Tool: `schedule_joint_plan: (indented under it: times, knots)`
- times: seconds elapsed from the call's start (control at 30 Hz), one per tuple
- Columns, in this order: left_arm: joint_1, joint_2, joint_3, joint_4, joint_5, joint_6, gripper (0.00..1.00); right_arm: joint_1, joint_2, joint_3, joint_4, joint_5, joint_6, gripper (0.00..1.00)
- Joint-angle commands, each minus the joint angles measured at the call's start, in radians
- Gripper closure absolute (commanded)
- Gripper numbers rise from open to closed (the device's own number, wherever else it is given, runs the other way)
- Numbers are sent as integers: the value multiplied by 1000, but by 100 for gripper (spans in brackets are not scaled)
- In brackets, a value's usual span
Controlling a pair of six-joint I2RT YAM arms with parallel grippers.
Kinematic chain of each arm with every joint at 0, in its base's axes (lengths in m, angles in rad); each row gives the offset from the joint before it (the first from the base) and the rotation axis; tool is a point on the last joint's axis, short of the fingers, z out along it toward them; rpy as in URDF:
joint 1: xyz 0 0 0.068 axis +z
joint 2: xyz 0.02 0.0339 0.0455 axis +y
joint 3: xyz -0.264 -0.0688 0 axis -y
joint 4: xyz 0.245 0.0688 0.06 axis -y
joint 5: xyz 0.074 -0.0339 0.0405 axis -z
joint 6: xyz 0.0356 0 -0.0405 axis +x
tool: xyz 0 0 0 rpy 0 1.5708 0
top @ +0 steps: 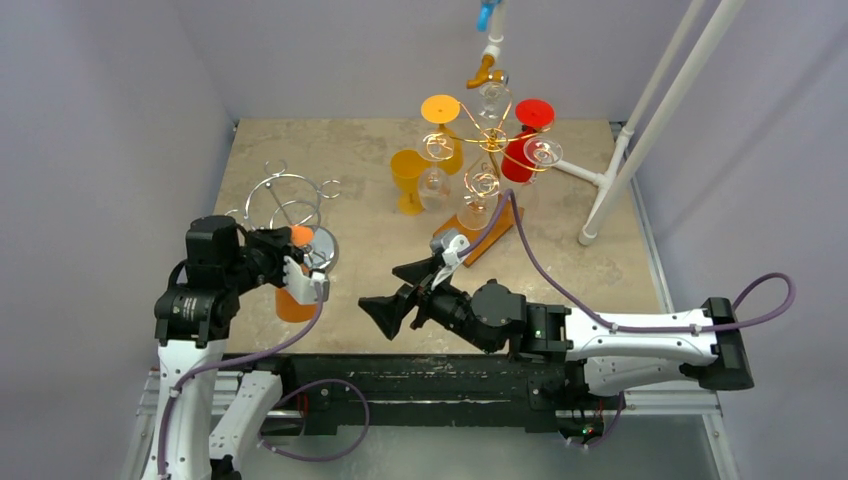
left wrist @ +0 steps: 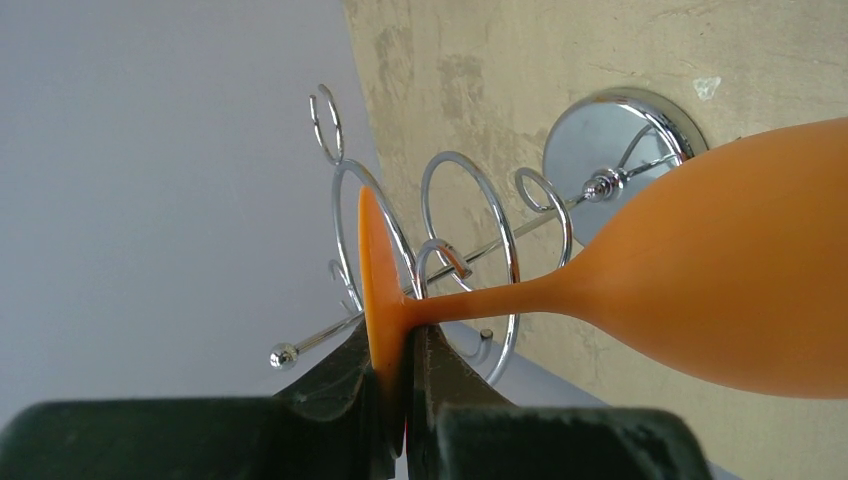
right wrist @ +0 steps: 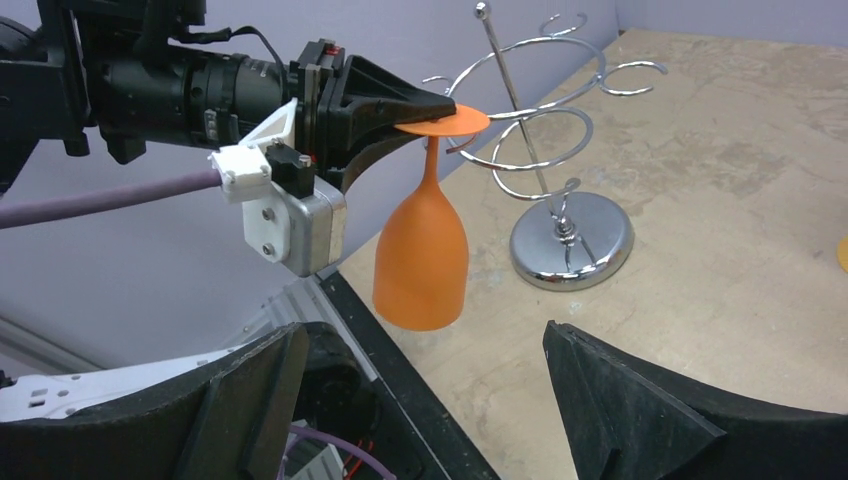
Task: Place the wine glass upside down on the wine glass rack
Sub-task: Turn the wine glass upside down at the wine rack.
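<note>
**Status: wine glass held inverted at the rack by the left arm**

**Top external view.** The left gripper (top: 299, 242) is clamped shut on the orange wine glass (top: 293, 305). The glass hangs directly beneath the jaws, bowl downward. The chrome wine glass rack (top: 322, 252) stands just ahead of the left fingertips, and its wire rings extend up and away from the gripper. The right gripper (top: 400, 290) is well apart from the glass, to the side of the left gripper. Its jaws are spread to full width and hold nothing. A second rack (top: 490, 140), gold in colour and loaded with clear and coloured glasses, stands on the table (top: 580, 230) far ahead of both grippers.

**Left wrist view.** Both fingers (left wrist: 345, 375) press on opposite faces of the thin foot (left wrist: 378, 290), gripping it at its near edge. The stem runs out sideways from the jaws to the bowl. The rack's rings and centre rod lie directly beyond the foot. Contact between foot and wire cannot be determined here.

**Right wrist view.** The right jaws frame the lower edge of the view, wide apart and empty. Ahead of them, the left gripper holds the foot level. The bowl (right wrist: 421, 262) hangs mouth down beneath the left jaws. The foot sits just beside the open end of the nearest rack ring.
</note>
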Motion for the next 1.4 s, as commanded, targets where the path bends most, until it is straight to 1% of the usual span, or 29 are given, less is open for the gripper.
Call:
schedule_joint_plan:
  times: [0.0, 0.17, 0.33, 0.43, 0.47, 0.57, 0.67, 0.8, 1.03, 1.1, 1.17, 1.2, 1.23, 1.37]
  knots:
    - [-2, 21, -21, 107, -22, 28, 100, -17, -31, -20, 54, 15, 22, 1]
    - [-2, 45, -14, 106, -52, 40, 100, -25, -43, -25, 47, 16, 26, 1]
    - [-2, 53, -1, 81, -96, 86, 99, -31, -53, -24, 40, 18, 29, 1]
    - [-2, 74, 29, 33, -116, 117, 94, -33, -57, -19, 29, 19, 31, 1]
    - [-2, 82, 46, 14, -125, 125, 90, -34, -59, -18, 26, 19, 31, 1]
    - [-2, 114, 103, -79, -141, 176, 71, -35, -63, -15, 20, 21, 33, 1]
    - [-2, 152, 152, -170, -155, 216, 55, -36, -71, -16, 16, 23, 33, 1]
    - [-2, 173, 176, -218, -185, 244, 51, -38, -90, -21, 7, 33, 33, 1]
    - [-2, 194, 254, -275, -168, 248, 50, -41, -124, -32, 1, 41, 32, 1]
    - [-2, 211, 304, -317, -158, 242, 41, -41, -132, -31, -3, 42, 30, 1]
    - [-2, 233, 376, -373, -134, 220, 41, -41, -140, -31, -7, 45, 29, 1]
    - [-2, 247, 415, -398, -121, 206, 34, -42, -146, -29, -8, 45, 27, 1]
    - [-3, 259, 446, -404, -111, 171, 32, -41, -150, -28, -11, 45, 25, 1]
    - [-2, 281, 538, -403, -72, 97, 30, -42, -149, -3, -58, 45, 28, 1]
